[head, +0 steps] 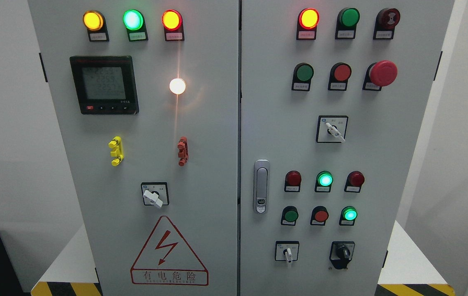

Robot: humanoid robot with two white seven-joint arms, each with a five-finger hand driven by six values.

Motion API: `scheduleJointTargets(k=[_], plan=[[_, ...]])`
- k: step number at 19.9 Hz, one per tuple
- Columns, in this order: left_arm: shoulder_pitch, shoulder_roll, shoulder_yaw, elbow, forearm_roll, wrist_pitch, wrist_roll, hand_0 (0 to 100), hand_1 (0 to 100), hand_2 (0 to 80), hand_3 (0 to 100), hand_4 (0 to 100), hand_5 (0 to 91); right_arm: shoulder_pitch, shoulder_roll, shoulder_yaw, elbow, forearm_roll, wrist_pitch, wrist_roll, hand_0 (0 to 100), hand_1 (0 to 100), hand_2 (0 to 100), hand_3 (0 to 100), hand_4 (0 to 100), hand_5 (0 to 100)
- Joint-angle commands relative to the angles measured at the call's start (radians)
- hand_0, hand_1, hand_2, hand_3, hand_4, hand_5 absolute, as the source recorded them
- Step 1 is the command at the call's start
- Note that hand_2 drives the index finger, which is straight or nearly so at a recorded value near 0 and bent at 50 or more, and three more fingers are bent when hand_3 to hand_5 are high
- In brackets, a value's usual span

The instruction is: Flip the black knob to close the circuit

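The black knob (342, 254) sits low on the right door of the grey electrical cabinet (217, 164), on a black square plate, its handle pointing roughly straight down. Left of it is a white-handled selector switch (287, 252). Neither of my hands nor either arm appears in the head view.
The right door carries red and green push buttons, a red mushroom stop button (383, 73), a white rotary switch (332, 129) and a chrome door latch (261, 186). The left door holds a meter display (104, 84), another white switch (154, 195) and a red warning triangle (169, 253).
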Motion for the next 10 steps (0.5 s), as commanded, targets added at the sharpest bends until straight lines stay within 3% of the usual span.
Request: scheduleJointTargets(k=[1, 7, 10], plan=[[0.0, 0.0, 0.0, 0.0, 0.0, 0.0, 0.001, 12, 56, 0.0, 0, 0, 0.0, -0.016, -0.003, 0.002, 0.026, 0.003, 0.0, 0.007, 0, 15, 0, 0, 0, 0], [0.0, 0.0, 0.0, 0.0, 0.0, 0.0, 0.001, 12, 56, 0.0, 0, 0, 0.0, -0.018, -0.007, -0.003, 0.025, 0.003, -0.001, 0.044, 0, 16, 0, 0, 0, 0], [0.0, 0.0, 0.0, 0.0, 0.0, 0.0, 0.001, 12, 56, 0.0, 0, 0, 0.0, -0.022, -0.009, -0.011, 0.014, 0.0, -0.011, 0.088, 0, 16, 0, 0, 0, 0]])
